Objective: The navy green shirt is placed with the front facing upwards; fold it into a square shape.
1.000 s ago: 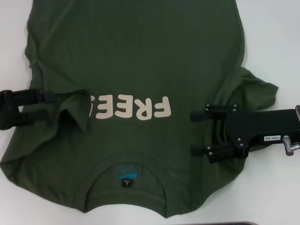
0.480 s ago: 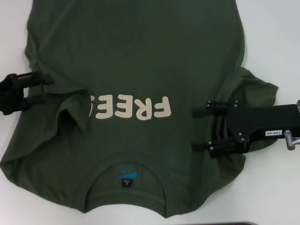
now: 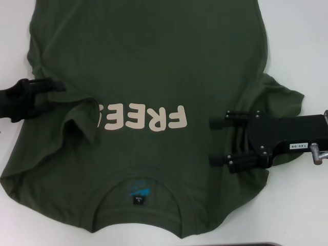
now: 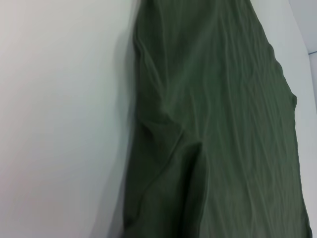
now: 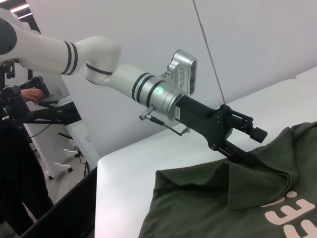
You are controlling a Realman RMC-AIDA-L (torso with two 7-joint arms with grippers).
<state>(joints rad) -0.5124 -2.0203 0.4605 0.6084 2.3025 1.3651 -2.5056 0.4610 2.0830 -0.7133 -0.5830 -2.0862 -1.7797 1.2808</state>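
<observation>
The navy green shirt lies face up on the white table, collar nearest me and the cream lettering upside down. Its left sleeve is folded inward over the end of the lettering. My left gripper is open at the shirt's left edge by that fold; the right wrist view shows its lower finger resting on the cloth. My right gripper hangs open over the shirt's right side, beside the bunched right sleeve. In the left wrist view wrinkled green fabric and the white table show.
White table surface surrounds the shirt on both sides. The table's edge shows in the right wrist view, with a person in dark clothes and equipment beyond it. A dark strip sits at the near edge.
My left gripper has moved farther from me along the shirt's left edge and reached slightly inward. The right gripper has barely shifted. The shirt lies as before.
</observation>
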